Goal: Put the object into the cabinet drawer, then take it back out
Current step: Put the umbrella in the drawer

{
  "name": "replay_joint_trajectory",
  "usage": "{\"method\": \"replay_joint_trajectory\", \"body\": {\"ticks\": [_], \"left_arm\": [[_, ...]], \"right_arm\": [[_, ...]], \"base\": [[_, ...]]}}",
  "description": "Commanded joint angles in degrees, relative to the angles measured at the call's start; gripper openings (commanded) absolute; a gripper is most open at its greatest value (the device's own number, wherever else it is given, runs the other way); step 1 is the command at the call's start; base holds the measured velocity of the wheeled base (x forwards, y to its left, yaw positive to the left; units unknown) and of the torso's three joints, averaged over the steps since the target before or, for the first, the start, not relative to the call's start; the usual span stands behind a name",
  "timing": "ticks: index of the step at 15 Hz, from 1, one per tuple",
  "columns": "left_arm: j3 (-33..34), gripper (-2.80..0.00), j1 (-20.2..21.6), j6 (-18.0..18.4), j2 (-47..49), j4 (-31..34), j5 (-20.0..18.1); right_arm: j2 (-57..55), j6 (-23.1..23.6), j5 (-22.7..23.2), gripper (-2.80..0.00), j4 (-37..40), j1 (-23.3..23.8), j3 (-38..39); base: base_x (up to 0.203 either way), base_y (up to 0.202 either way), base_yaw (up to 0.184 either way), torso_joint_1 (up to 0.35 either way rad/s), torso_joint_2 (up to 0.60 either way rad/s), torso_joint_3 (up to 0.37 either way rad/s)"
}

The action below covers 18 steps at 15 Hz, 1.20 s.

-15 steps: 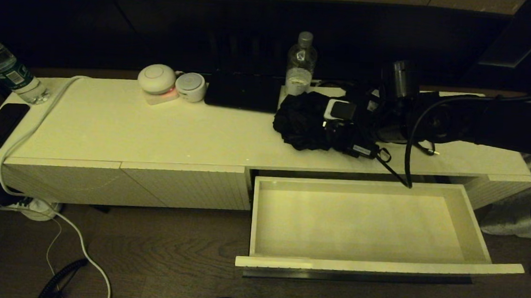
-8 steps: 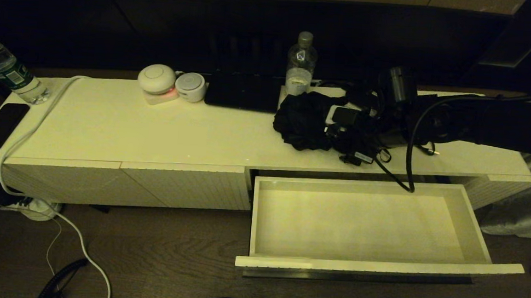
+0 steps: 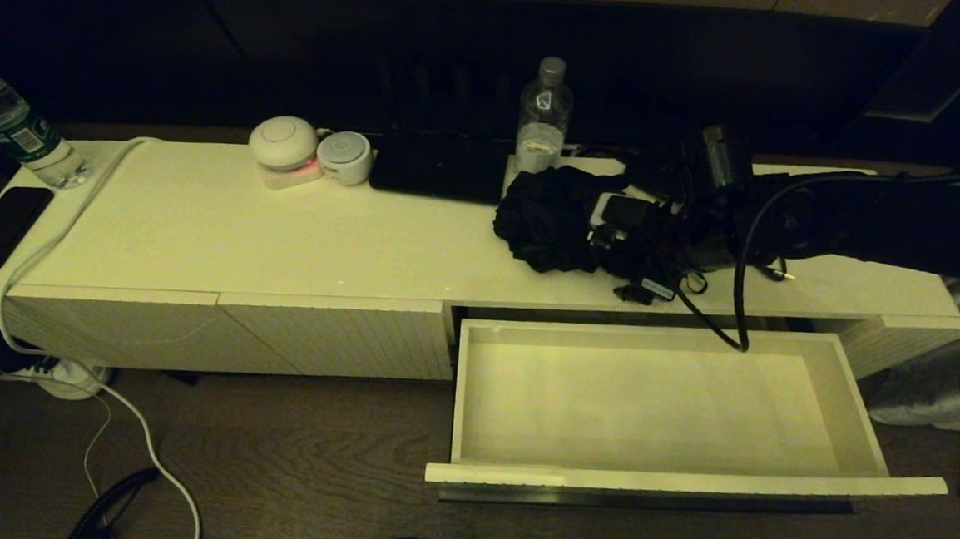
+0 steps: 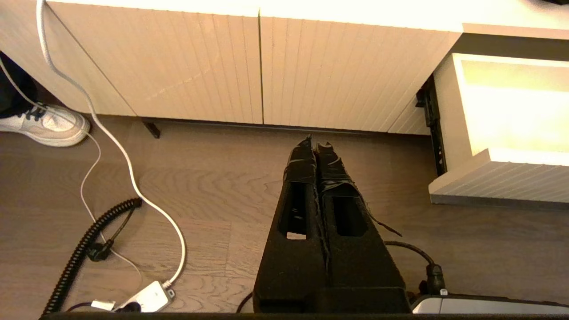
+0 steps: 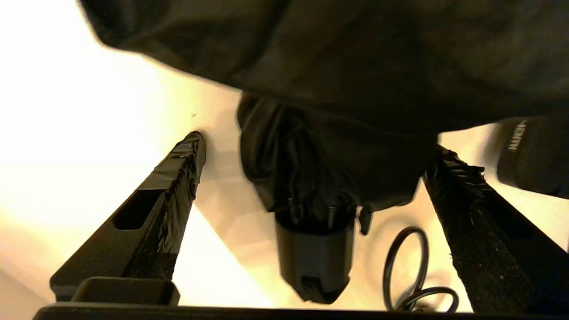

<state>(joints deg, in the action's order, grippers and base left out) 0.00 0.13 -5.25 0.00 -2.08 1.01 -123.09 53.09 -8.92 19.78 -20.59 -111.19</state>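
Note:
The black folding umbrella (image 3: 552,215) lies bunched on the white cabinet top, behind the drawer's left half. Its short handle (image 5: 313,260) points back between my right gripper's fingers. My right gripper (image 3: 626,228) reaches in from the right and is low over the umbrella's handle end. In the right wrist view that gripper (image 5: 318,146) is wide open, one finger on each side of the fabric and neither touching it. The cabinet drawer (image 3: 683,484) is pulled fully out, with nothing inside. My left gripper (image 4: 316,144) hangs shut over the floor in front of the cabinet.
A thin black cable loop (image 5: 406,262) lies beside the handle. A water bottle (image 3: 544,115) and a flat black device (image 3: 440,167) stand behind the umbrella. Two round white devices (image 3: 285,143) sit further left. A phone (image 3: 1,228), a white cable (image 3: 57,235) and another bottle (image 3: 13,128) are at the far left.
My right gripper has come down and forward over the umbrella's handle end. The umbrella has not moved.

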Motion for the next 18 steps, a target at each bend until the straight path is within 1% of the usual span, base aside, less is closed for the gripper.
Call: {"method": "replay_joint_trajectory", "body": {"ticks": [1, 6, 11, 12, 14, 18], "left_arm": [[0.0, -2.8, 0.0, 0.0, -0.1, 0.0, 0.0], [0.0, -2.8, 0.0, 0.0, -0.1, 0.0, 0.0], [0.0, -2.8, 0.0, 0.0, -0.1, 0.0, 0.0], [0.0, -2.8, 0.0, 0.0, -0.1, 0.0, 0.0], [0.0, -2.8, 0.0, 0.0, -0.1, 0.0, 0.0], [0.0, -2.8, 0.0, 0.0, -0.1, 0.0, 0.0]], "right_arm": [[-0.1, 0.5, -0.2, 0.0, -1.4, -0.1, -0.2], [-1.1, 1.1, -0.3, 0.0, -4.5, -0.1, -0.6], [-1.2, 0.7, -0.1, 0.0, -5.0, 0.4, -0.6], [-1.5, 0.5, 0.0, -2.8, -6.1, 0.4, -0.6], [-1.8, 0.7, -0.1, -2.8, -7.8, 0.4, -0.6], [-1.7, 0.7, -0.2, -2.8, -7.2, 0.5, -0.5]], "base": [[0.0, 0.0, 0.0, 0.0, 0.0, 0.0], [0.0, 0.0, 0.0, 0.0, 0.0, 0.0], [0.0, 0.0, 0.0, 0.0, 0.0, 0.0], [0.0, 0.0, 0.0, 0.0, 0.0, 0.0], [0.0, 0.0, 0.0, 0.0, 0.0, 0.0], [0.0, 0.0, 0.0, 0.0, 0.0, 0.0]]}}
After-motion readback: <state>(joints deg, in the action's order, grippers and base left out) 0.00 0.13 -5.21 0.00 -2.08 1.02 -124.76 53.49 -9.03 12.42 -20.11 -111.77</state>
